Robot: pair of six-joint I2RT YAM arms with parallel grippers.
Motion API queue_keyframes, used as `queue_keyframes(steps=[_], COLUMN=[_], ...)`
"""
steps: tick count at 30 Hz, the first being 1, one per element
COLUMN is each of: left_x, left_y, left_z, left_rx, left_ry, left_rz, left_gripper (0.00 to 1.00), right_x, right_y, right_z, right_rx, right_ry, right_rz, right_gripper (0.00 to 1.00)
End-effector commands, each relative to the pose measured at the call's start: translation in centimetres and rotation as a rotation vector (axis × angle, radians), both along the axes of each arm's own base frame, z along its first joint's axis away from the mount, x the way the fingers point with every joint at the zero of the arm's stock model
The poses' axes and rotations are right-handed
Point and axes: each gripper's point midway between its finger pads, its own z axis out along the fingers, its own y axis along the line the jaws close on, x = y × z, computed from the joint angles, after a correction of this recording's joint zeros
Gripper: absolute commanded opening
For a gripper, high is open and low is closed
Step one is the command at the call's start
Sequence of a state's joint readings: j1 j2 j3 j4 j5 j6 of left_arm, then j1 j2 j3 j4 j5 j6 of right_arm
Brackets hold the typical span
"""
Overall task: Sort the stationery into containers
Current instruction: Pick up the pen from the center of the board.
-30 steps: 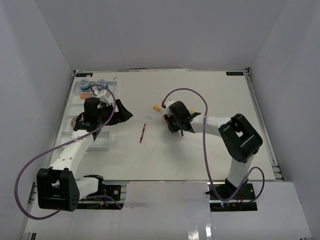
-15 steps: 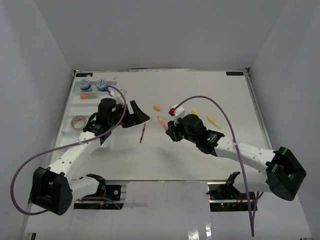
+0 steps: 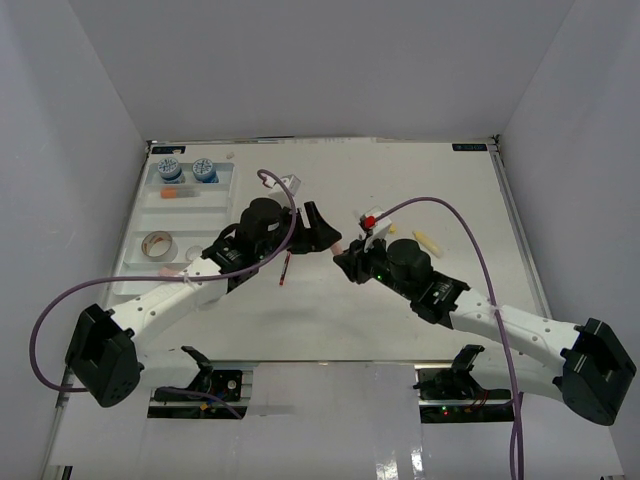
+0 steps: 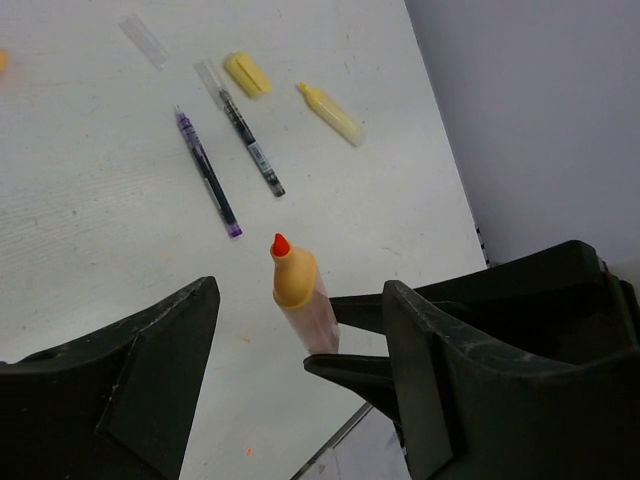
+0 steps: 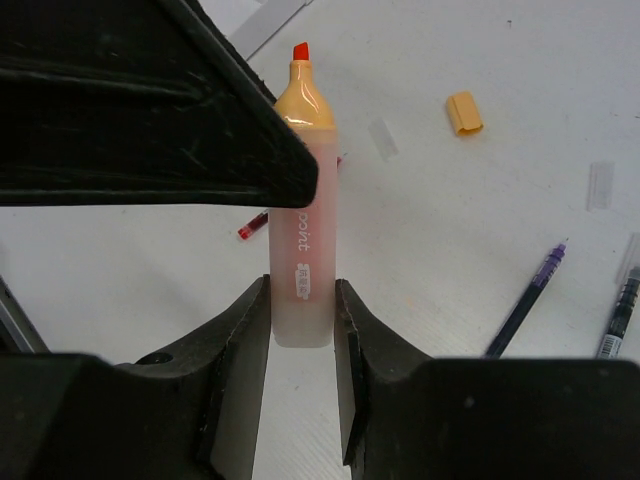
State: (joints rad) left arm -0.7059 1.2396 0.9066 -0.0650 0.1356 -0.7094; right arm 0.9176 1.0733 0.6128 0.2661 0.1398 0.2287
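White tabletop (image 3: 420, 190), plain pale walls (image 3: 320, 60), and the two grippers meet mid-table!
Right gripper (image 5: 302, 315) clamps a pale pink marker (image 5: 302, 210), orange collar and bare red tip, held above the table; left gripper (image 4: 300, 295) is spread wide around its tip, gaps on both sides.

The left gripper (image 3: 321, 227) has swung off the tray (image 3: 205, 212) to the middle of the table (image 3: 440, 190), its jaws narrowing, and now flanks the marker (image 3: 338, 243). The right arm (image 3: 500, 318) has unfolded, its elbow dropping toward the near right corner.
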Motion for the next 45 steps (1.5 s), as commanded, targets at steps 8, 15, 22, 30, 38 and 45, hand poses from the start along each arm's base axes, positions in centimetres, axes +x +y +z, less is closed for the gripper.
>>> queue_keyframes(steps=[8,15,22,30,38,45], left_x=[1.3,0.9,0.5,-0.9,-3.1,-5.2], left_y=[-1.8,-2.1,-1.9,-1.0,-0.3,-1.0], left_z=[2.1,2.8,3.5,5.0,6.3,7.1], left_rx=[-0.024,-0.059,-0.065,-0.016,-0.067,-0.137], left_ry=[-0.068,-0.102,-0.17,-0.369,-0.487,-0.551], left_rz=[0.033,-0.001,-0.025,-0.151,-0.33,-0.47], left_gripper=[0.52,0.22,0.07,0.03,0.0,0.0], right_x=[0.3,0.0,-0.3,-1.3,-2.5,-3.4], right_y=[0.1,0.2,0.4,-0.5,-1.3,0.3], right_z=[2.4,2.2,1.8,2.6,4.9,6.8], right_rx=[0.099,0.101,0.074,-0.011,0.037,0.071], right_ry=[-0.052,-0.054,-0.045,-0.099,-0.121,-0.119], right_rz=[-0.026,-0.01,0.02,0.163,0.415,0.576], right_gripper=[0.25,0.26,0.65,0.9,1.0,0.92])
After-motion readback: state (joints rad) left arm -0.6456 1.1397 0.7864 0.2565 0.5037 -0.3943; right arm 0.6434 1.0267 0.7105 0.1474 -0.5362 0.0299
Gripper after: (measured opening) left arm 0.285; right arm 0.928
